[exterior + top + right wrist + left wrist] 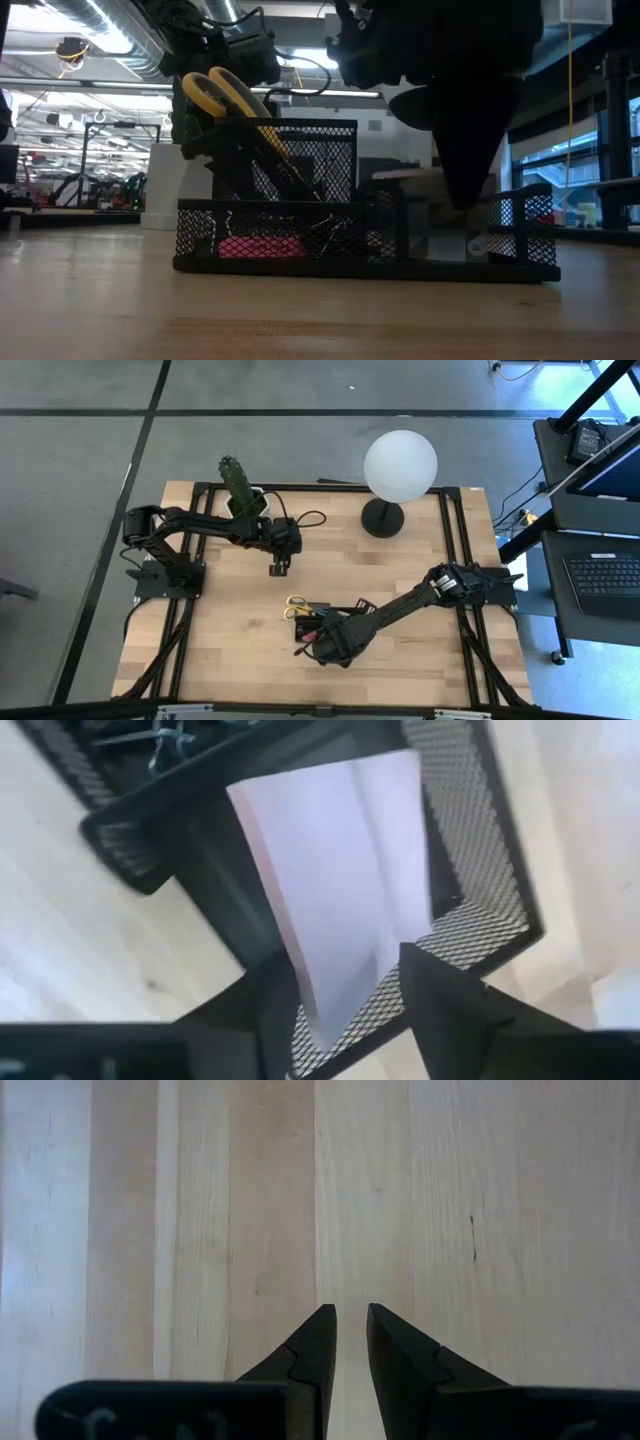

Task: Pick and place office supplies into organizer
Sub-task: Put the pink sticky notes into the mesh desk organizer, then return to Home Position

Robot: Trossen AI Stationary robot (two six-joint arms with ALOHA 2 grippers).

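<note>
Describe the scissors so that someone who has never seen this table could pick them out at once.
Start at the black mesh organizer near the table's front edge, below the white globe lamp. In its tall cup compartment, at the end away from the right gripper, the scissors lean at a slant. Their yellow handles are the only yellow thing there.
</note>
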